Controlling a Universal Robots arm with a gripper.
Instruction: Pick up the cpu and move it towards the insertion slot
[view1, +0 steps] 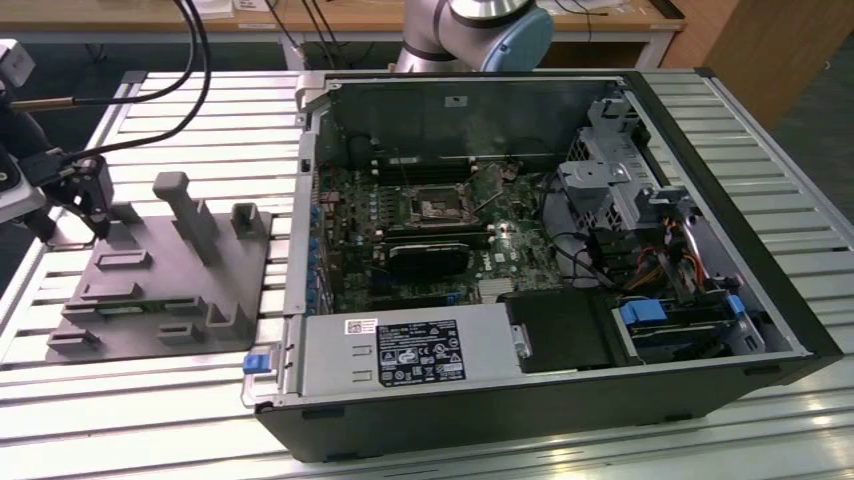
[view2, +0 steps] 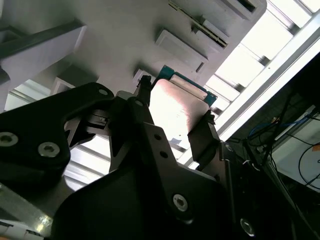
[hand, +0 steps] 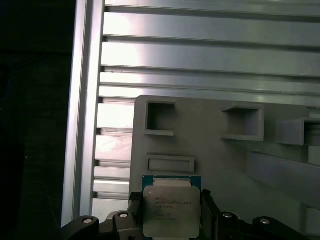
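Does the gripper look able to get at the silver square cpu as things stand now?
Probably yes: the gripper has its jaws closed against two sides of the flat silver square cpu, above the grey plastic fixture plate, with nothing in between.

a: what's the arm (view1: 427, 30) like?
b: silver-grey tube, pale blue joint cap (view1: 505, 30).
a: and the gripper (view2: 176, 102)?
b: matte black, angular links, silver screws (view2: 180, 201), black cables (view1: 187, 90) trailing to it.

A slatted metal table (view1: 134, 410) carries a grey fixture plate (view1: 147, 300) at the exterior view's left, with an open computer case (view1: 534, 415) just beside it.
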